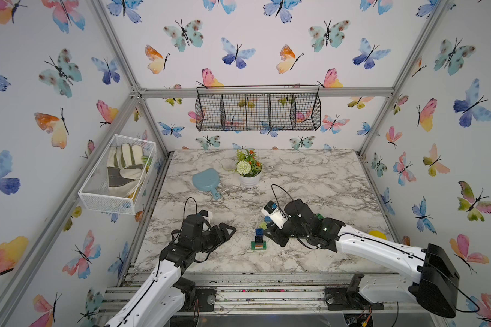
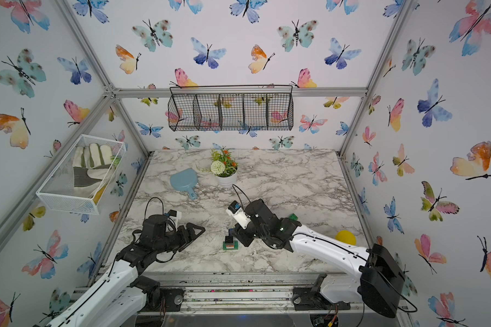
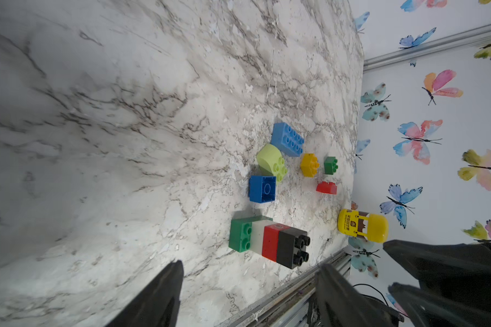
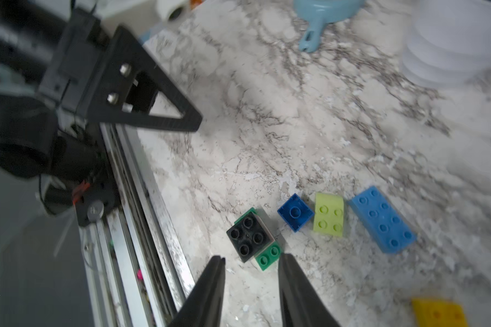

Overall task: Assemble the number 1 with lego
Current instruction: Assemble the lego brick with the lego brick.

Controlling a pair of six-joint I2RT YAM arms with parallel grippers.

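A short lego stack [image 1: 258, 244] [image 3: 270, 240] [image 4: 250, 236] stands near the table's front edge: green base, then white, red and black on top. Just behind it lie a dark blue square brick [image 3: 262, 189] [image 4: 295, 212] studs down, a lime brick [image 3: 271, 162] [image 4: 328, 214] and a long light blue brick [image 3: 287, 139] [image 4: 383, 219]. Further right are yellow [image 3: 309, 165], small green [image 3: 330, 165] and red [image 3: 326, 187] bricks. My right gripper [image 4: 252, 258] [image 1: 275, 236] hovers right beside the stack, open by a narrow gap and holding nothing. My left gripper [image 3: 250, 267] [image 1: 229, 230] is open and empty, left of the stack.
A yellow-lidded jar [image 3: 362, 226] [image 1: 377, 235] lies at the table's right edge. A white flower pot [image 1: 250, 177] and a blue scoop [image 1: 207, 179] stand at the back. The metal rail [image 1: 238, 280] runs along the front edge, close to the stack.
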